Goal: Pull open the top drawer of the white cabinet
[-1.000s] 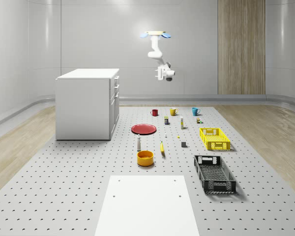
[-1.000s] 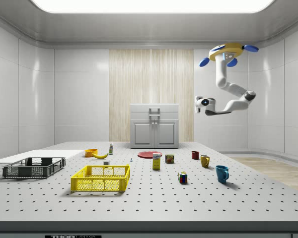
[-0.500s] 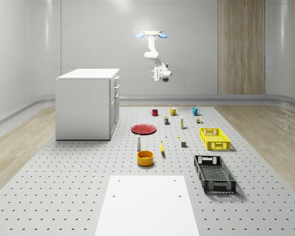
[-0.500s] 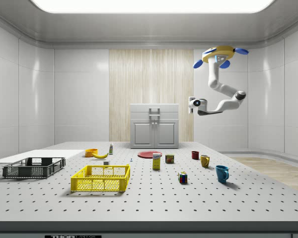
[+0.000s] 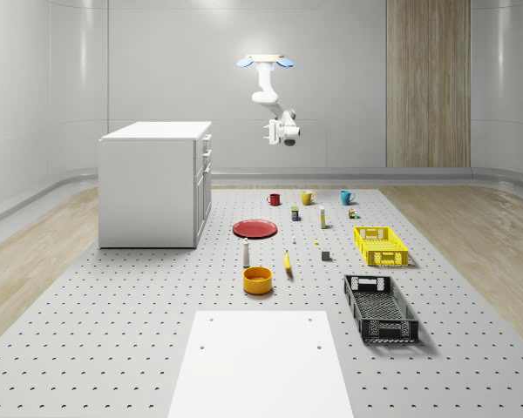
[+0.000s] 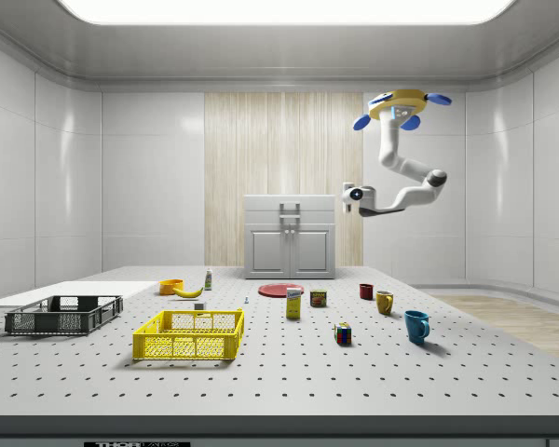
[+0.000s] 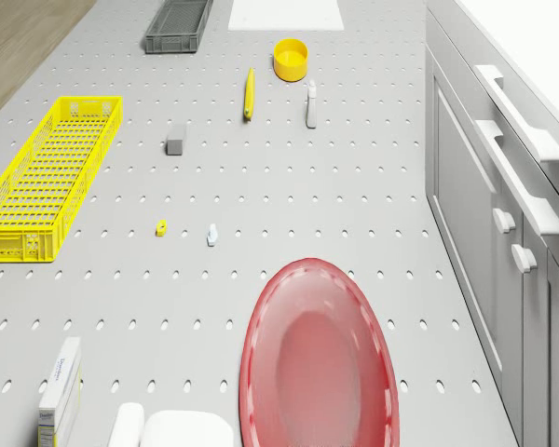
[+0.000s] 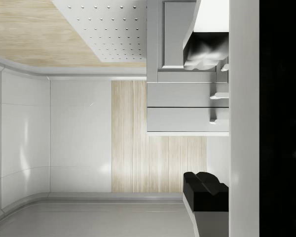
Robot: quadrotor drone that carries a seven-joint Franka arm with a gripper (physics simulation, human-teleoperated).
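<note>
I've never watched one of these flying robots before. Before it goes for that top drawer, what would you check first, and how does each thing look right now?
1. Top drawer shut, ready to pull: ok, its front sits flush.
2. Fingers apart enough to take the handle: ok, open wide.
3. End effector facing the white cabinet: ok, the wrist view looks at the drawer fronts.
4. End effector on the handle: not ok, a clear gap remains.
5. Height matched to the handle: cannot tell exactly; it looks roughly level with the cabinet top.
6. Drone hovering clear of things: ok, high up, toward the red mug's end of the table.
</note>
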